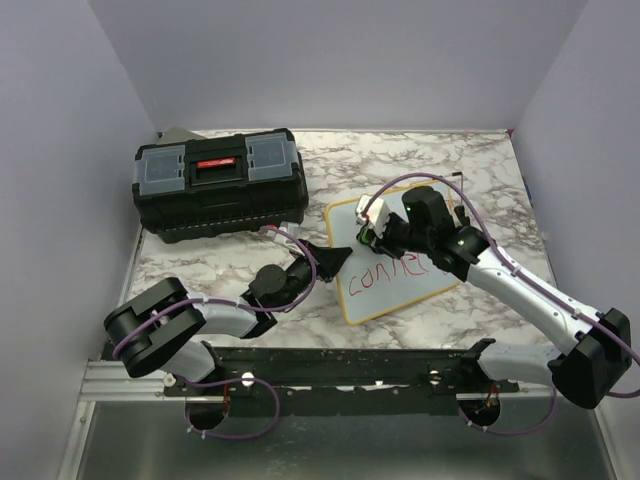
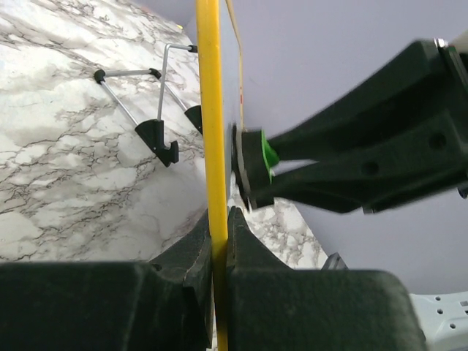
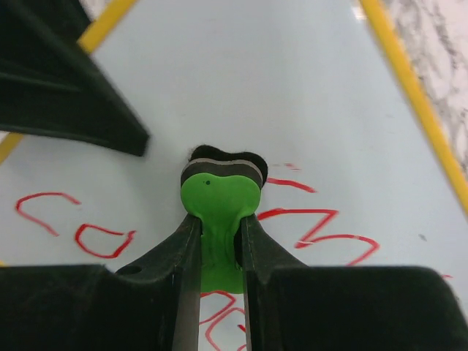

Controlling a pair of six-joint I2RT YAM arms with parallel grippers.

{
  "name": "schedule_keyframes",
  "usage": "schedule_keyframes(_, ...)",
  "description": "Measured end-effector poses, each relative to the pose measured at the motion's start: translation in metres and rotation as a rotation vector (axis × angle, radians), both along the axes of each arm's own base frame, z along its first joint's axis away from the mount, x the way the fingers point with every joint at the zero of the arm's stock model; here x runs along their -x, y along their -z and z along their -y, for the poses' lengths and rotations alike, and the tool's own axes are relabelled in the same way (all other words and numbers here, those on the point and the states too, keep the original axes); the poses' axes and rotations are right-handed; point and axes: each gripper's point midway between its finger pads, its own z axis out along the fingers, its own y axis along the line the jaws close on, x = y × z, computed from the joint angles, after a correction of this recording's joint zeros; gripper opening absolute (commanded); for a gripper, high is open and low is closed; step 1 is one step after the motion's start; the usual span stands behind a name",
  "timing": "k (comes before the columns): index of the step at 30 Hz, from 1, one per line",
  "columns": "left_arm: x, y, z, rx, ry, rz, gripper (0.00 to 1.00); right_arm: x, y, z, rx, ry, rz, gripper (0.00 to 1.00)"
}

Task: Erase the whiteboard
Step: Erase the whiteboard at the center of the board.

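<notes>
My left gripper (image 2: 219, 223) clamps the whiteboard (image 1: 392, 297) by its frame (image 2: 208, 110) to steady it, while my right gripper (image 3: 219, 230) pinches the eraser (image 3: 219, 197), seemingly pressed onto the writing (image 3: 292, 213).

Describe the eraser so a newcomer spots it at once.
On the marble table, right of the black toolbox, sits a yellow-framed whiteboard with red writing. Against its face, pinched in the right tool, is the eraser: green-backed with dark felt, the only green thing.

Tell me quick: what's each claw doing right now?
Left claw: closed on the whiteboard frame edge.
Right claw: closed on the green eraser, its pad against the board.
</notes>
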Motion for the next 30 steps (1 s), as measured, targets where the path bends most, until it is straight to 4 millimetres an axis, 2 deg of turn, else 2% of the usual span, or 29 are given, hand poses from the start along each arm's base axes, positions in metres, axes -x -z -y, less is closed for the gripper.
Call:
schedule_keyframes(5,0.001,-0.001,0.001,-0.002,0.005,0.009,0.00,-0.027,-0.018,0.009,-0.054,0.129,0.045,0.01)
schedule_keyframes(9,0.002,-0.002,0.001,-0.003,0.006,0.012,0.00,-0.045,-0.039,-0.005,-0.101,0.156,0.051,0.01)
schedule_keyframes(11,0.002,-0.002,0.001,-0.003,0.006,0.013,0.00,-0.048,-0.048,-0.015,-0.124,0.127,0.046,0.01)
schedule_keyframes(13,0.002,-0.002,0.001,-0.003,0.007,0.015,0.00,-0.039,-0.048,-0.020,-0.126,0.063,0.028,0.01)
schedule_keyframes(14,0.002,-0.003,0.001,-0.004,0.007,0.017,0.00,-0.025,-0.042,-0.021,-0.113,-0.004,-0.004,0.01)
schedule_keyframes(16,0.002,-0.003,0.001,-0.006,0.008,0.020,0.00,-0.015,-0.038,-0.021,-0.104,-0.049,-0.017,0.01)
schedule_keyframes(19,0.002,-0.003,0.001,-0.005,0.008,0.020,0.00,0.009,-0.019,-0.010,-0.073,-0.106,-0.048,0.01)
schedule_keyframes(21,0.002,-0.003,0.001,-0.005,0.008,0.020,0.00,0.016,-0.008,-0.001,-0.056,-0.081,-0.055,0.01)
schedule_keyframes(23,0.002,-0.003,0.001,-0.005,0.008,0.020,0.00,0.010,-0.001,0.008,-0.050,-0.011,-0.051,0.01)
schedule_keyframes(25,0.002,-0.003,0.001,-0.005,0.008,0.020,0.00,-0.004,-0.002,0.016,-0.060,0.075,-0.037,0.01)
schedule_keyframes(30,0.002,-0.003,0.001,-0.004,0.008,0.019,0.00,-0.039,-0.020,0.018,-0.107,0.212,-0.005,0.01)
